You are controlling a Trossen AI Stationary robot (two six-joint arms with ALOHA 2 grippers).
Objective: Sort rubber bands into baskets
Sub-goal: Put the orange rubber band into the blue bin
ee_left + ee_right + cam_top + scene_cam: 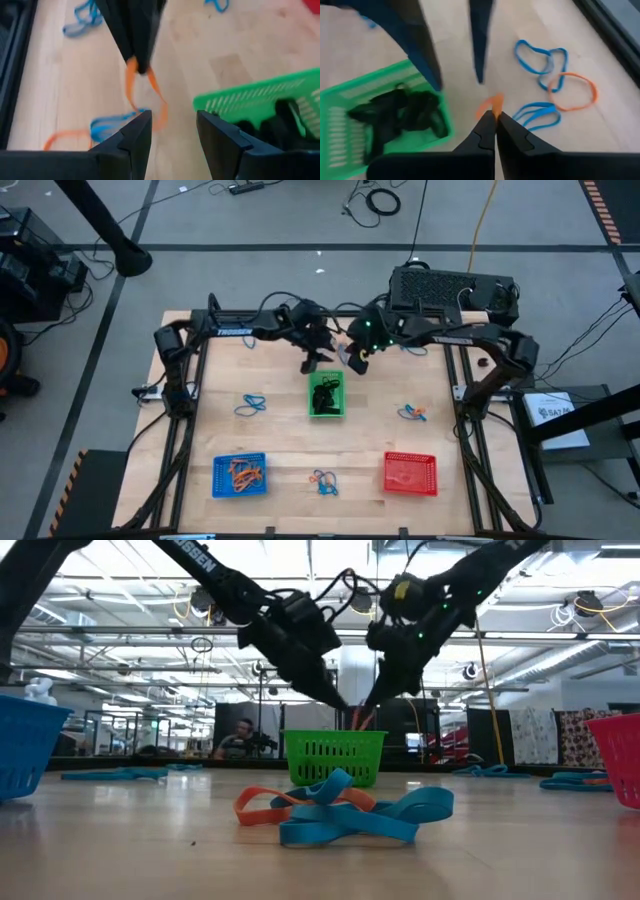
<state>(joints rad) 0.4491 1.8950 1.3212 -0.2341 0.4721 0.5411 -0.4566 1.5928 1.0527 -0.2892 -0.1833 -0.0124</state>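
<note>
My right gripper [495, 119] is shut on an orange rubber band [145, 92], well above the table beside the far right corner of the green basket [326, 408]. That basket holds black rubber bands [400, 117]. My left gripper [173, 122] hovers open and empty close by, above the basket's far left corner [312, 366]; its two fingers stand apart in the right wrist view. The blue basket [240, 476], holding orange bands, and the red basket [410, 473] stand near the front edge. My right gripper pinches the orange band's upper end [493, 105] between its two fingertips, coming slanting down from the far right. The band hangs slack below the fingers [137, 47] as a narrow loop. Whether its lower end [161, 117] touches the table I cannot tell.
Loose blue and orange bands lie in small heaps at the left [252, 404], at the right [412, 413] and near the front between the baskets [323, 480]. More lie under my grippers [555, 80]. A black metal frame [195, 410] borders the table.
</note>
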